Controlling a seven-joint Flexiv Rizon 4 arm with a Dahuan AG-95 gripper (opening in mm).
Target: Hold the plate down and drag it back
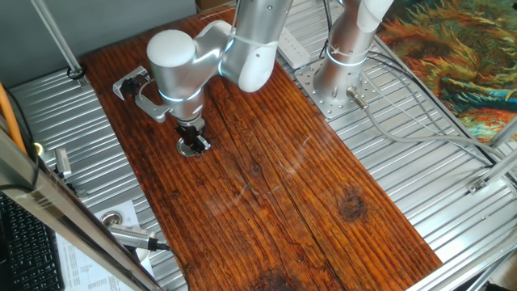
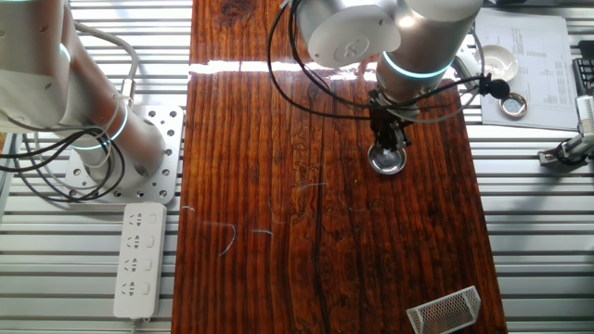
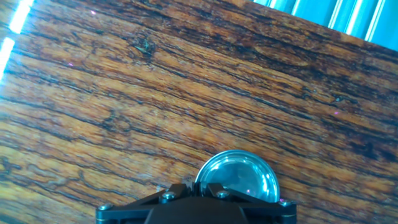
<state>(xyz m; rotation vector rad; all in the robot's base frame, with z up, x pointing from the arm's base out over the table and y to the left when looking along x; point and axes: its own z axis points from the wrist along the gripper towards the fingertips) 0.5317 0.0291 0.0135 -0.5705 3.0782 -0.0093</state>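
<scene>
Gripper point(image 1: 192, 142) stands vertical over the plate point(image 1: 194, 146) near one long edge of the wooden board point(image 1: 275, 186), its tip down on the plate's upper face as far as the one fixed view shows; the fingers appear drawn close together with nothing between them, though no view shows the gap cleanly. In that view the plate is mostly covered by the tip and only a thin silver rim shows around it. The other fixed view looks from the opposite side: here the gripper point(image 2: 388, 148) meets the far part of the plate point(image 2: 388, 161), and the shiny rim and darker centre are plain to see on the near side. The hand view adds the surface detail: the plate point(image 3: 239, 179) lies flat on the board point(image 3: 155, 87) at the bottom of the frame, partly cut off by the black finger mount point(image 3: 193, 208), with a reflective face inside a bright rim. Only the one fixed view shows a bent silver bracket point(image 1: 144, 99) beside the arm, apart from the plate. Both fixed views show a white power strip point(image 2: 139, 260) off the board, and only the other fixed view shows a mesh holder point(image 2: 445, 311) at the board's near corner.
</scene>
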